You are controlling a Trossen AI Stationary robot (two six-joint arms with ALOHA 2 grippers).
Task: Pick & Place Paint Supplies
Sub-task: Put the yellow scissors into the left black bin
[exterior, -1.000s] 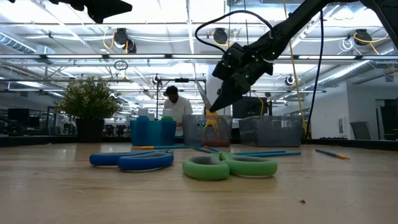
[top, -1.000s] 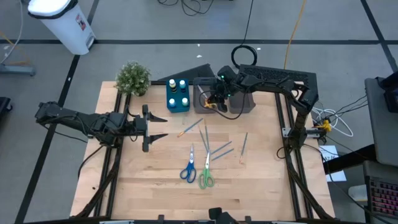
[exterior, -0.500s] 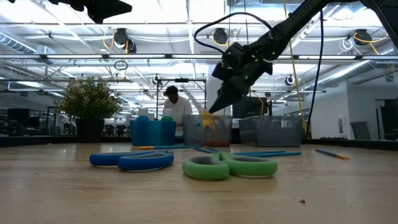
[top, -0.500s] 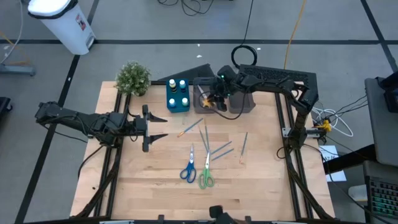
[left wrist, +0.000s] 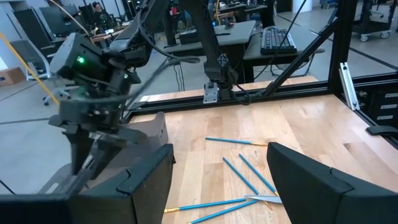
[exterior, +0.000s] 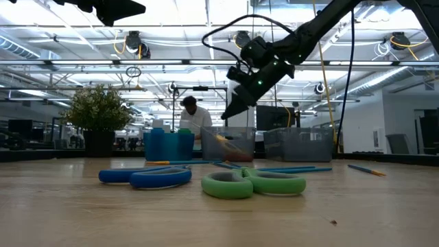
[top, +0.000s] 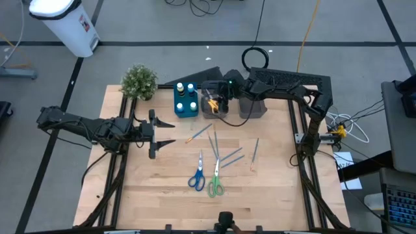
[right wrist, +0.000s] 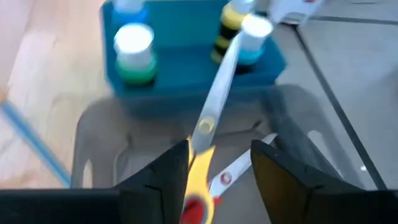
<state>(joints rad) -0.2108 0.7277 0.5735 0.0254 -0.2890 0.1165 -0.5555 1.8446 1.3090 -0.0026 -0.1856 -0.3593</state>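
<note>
My right gripper hangs open just above the left grey bin at the table's far side. Below its fingers, yellow-handled scissors sit tilted inside the bin, blade tip pointing toward the blue bin. Red-handled scissors lie in the bin beside them. Blue scissors and green scissors lie on the table's near middle, with thin blue brushes beyond them. My left gripper waits open at the left.
The blue bin holds capped bottles left of the grey bin. A second grey bin stands to its right. A potted plant sits at the far left corner. Bare wood lies along the near edge.
My right gripper has opened and let go of the yellow scissors, tipping its fingers up and swinging a little toward the table's left. The scissors, which hung below the fingers over the grey bin, have dropped into it and now lie tilted.
</note>
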